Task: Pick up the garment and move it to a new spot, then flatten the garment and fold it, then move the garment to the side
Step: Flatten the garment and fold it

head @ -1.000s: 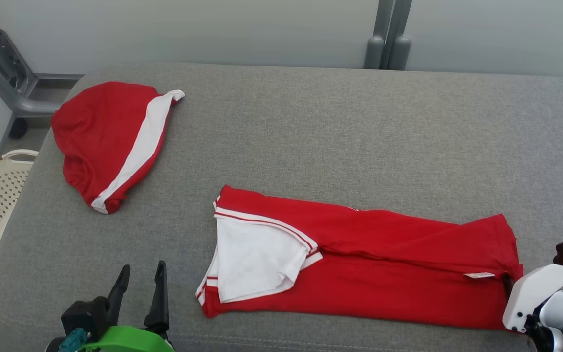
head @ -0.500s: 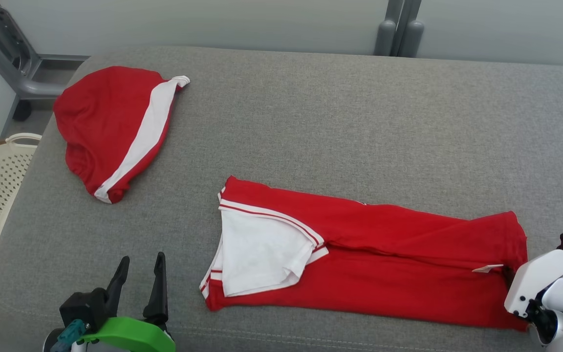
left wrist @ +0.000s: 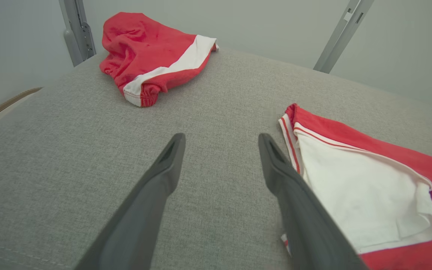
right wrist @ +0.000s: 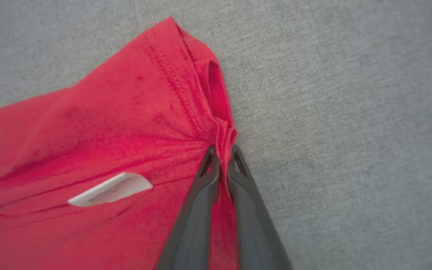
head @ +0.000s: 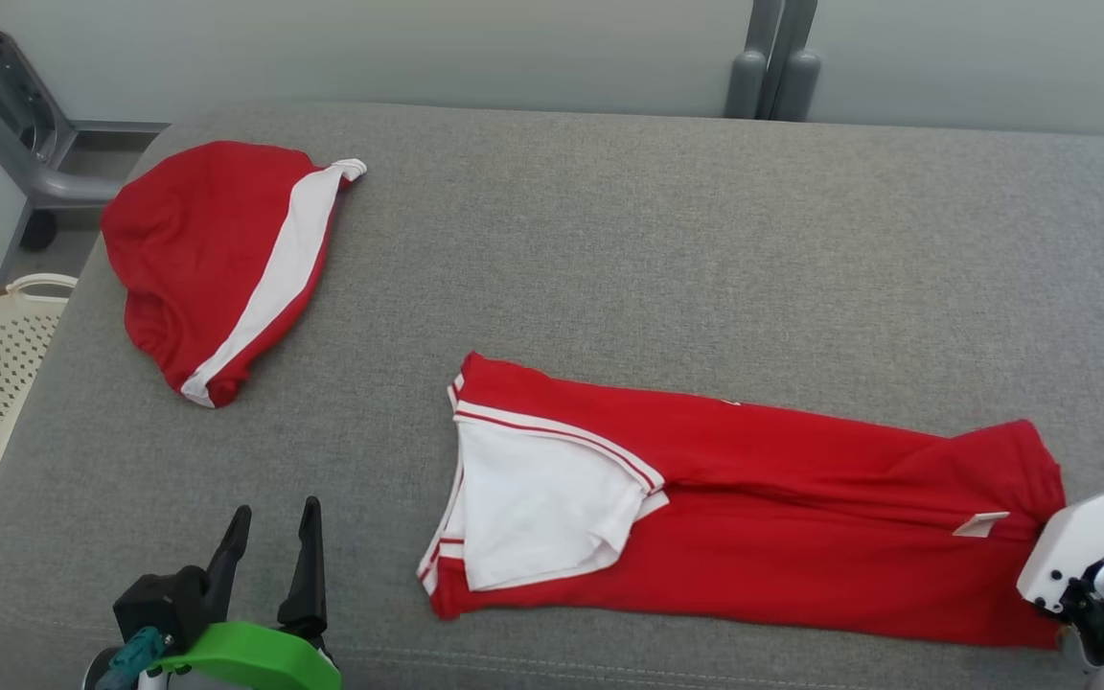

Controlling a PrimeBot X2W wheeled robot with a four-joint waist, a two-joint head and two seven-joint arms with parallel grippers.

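- The red shirt (right wrist: 107,150) is pinched tight at its edge by the right gripper (right wrist: 221,153).
- The rest of it is laid flat on the grey cushion (right wrist: 351,93), left of that gripper.
- The left gripper (left wrist: 219,140) is held with its fingers wide apart, and the shirt's white part (left wrist: 358,187) is seen just beside its right finger.

Left gripper (head: 277,508): 2 long dark tapered fingers on a black block; bright green shell (head: 245,656) behind it; teal plug (head: 135,652) at its side. Right gripper (right wrist: 223,150): 2 matching dark fingers, hollowed tips. Right wrist housing (head: 1084,556): white, rounded, small dark screws along its edge.
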